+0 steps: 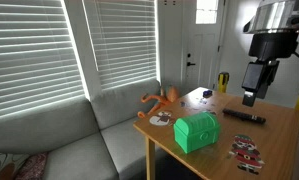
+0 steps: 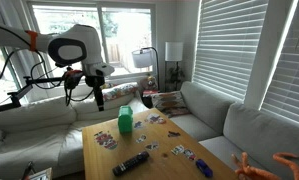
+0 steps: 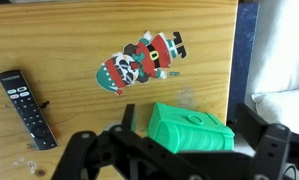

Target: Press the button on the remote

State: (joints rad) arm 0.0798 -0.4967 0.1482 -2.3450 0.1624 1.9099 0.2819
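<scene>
The remote (image 3: 27, 108) is a slim black bar lying flat on the wooden table, at the left of the wrist view. It also shows in both exterior views (image 1: 244, 117) (image 2: 130, 163). My gripper (image 3: 189, 120) is open and empty and hangs high above the table (image 1: 254, 92) (image 2: 96, 92). In the wrist view its two fingers frame the green chest-shaped box (image 3: 191, 128), not the remote. The remote lies well to the side of the gripper.
The green chest (image 1: 196, 131) (image 2: 125, 120) stands near the table's edge. A flat penguin and Santa figure (image 3: 144, 60) lies on the wooden table (image 3: 69, 40). An orange toy (image 1: 161, 100) sits at a table corner. A grey sofa (image 1: 59, 140) borders the table.
</scene>
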